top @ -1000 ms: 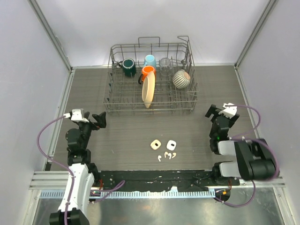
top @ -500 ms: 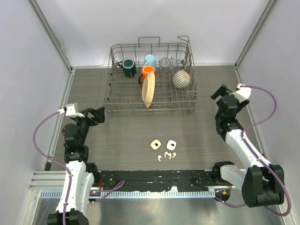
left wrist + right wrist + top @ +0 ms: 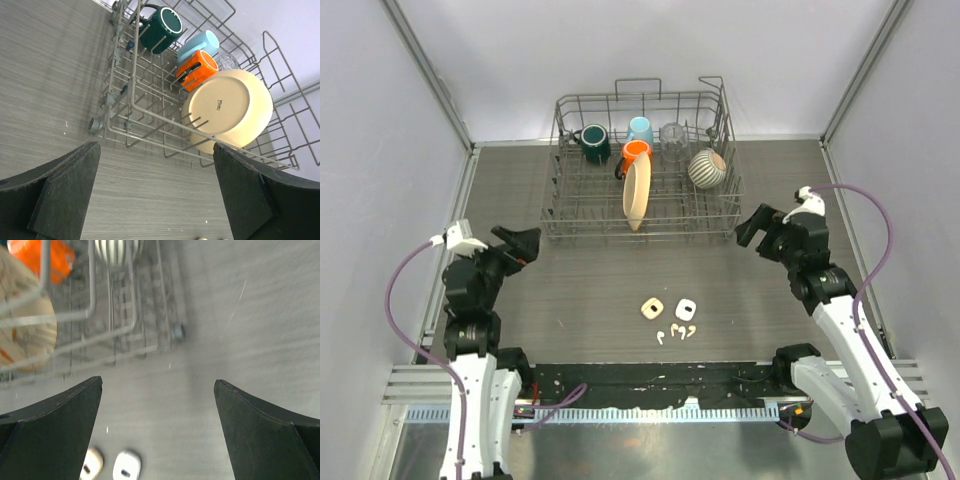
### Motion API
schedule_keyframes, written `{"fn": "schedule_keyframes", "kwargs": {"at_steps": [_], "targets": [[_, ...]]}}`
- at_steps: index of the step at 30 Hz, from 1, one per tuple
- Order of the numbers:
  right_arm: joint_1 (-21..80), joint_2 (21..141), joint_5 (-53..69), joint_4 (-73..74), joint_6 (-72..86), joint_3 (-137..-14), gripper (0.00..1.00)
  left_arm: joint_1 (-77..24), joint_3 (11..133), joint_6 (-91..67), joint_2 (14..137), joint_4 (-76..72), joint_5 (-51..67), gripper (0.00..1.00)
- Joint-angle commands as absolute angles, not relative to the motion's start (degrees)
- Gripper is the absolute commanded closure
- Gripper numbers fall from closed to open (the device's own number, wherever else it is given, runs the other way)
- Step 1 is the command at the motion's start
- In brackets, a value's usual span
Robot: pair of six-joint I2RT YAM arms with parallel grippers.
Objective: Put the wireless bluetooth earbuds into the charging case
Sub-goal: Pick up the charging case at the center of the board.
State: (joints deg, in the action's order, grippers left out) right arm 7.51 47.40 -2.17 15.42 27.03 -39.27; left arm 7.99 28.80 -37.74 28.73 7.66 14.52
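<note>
— Status of the left jaws?

— Found spread wide, gripping nothing. Held above the table [image 3: 590,290] and aimed at the dish rack [image 3: 135,100]. Ahead of them, noted in the rack: green mug [image 3: 162,22], blue mug [image 3: 200,44], orange mug [image 3: 197,67] and cream plate [image 3: 227,107] standing on edge.

— And the right jaws?

— Likewise spread wide, empty. Pointed down at the table beside the rack's near corner, with striped bowl [image 3: 116,249] up ahead of them.

— Located the wireless bluetooth earbuds [image 3: 677,328]?

— Confirmed. Lying loose on the table, roughly midway between the two sets of jaws and well apart from both, on the side nearer the arm bases. Counted four small white and cream pieces (too tiny for a firmer count). Placed just on the base side of the cream case [image 3: 652,308] and the white case [image 3: 686,309]. Not seated in either case.

— Cases relative to each other?

— Set side by side, near but not touching.

— Anything from the right wrist view?

— Picked up both cases low between the right jaws, much closer to one finger [image 3: 50,435] than to the other.
</note>
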Motion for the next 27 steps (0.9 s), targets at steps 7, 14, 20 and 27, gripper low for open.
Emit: {"fn": "schedule_keyframes", "kwargs": {"at_steps": [7,14,20,27], "targets": [[13.1,30.5,12.6,15.5,46.7,-35.9,0.01,8.3,23.9,-45.1,14.2,17.2,13.0,0.00],[18.1,38.1,11.3,19.7,47.8,-33.4,0.16,8.3,25.7,-41.7,8.6,21.6,12.4,0.00],[32.9,48.6,-12.5,38.2,45.3,-45.3,0.16,8.3,26.5,-41.7,9.7,23.5,12.7,0.00],[48.2,56.9,-22.4,34.5,57.4,-41.4,0.16,8.3,27.0,-41.5,12.5,24.6,13.1,0.00]]}}
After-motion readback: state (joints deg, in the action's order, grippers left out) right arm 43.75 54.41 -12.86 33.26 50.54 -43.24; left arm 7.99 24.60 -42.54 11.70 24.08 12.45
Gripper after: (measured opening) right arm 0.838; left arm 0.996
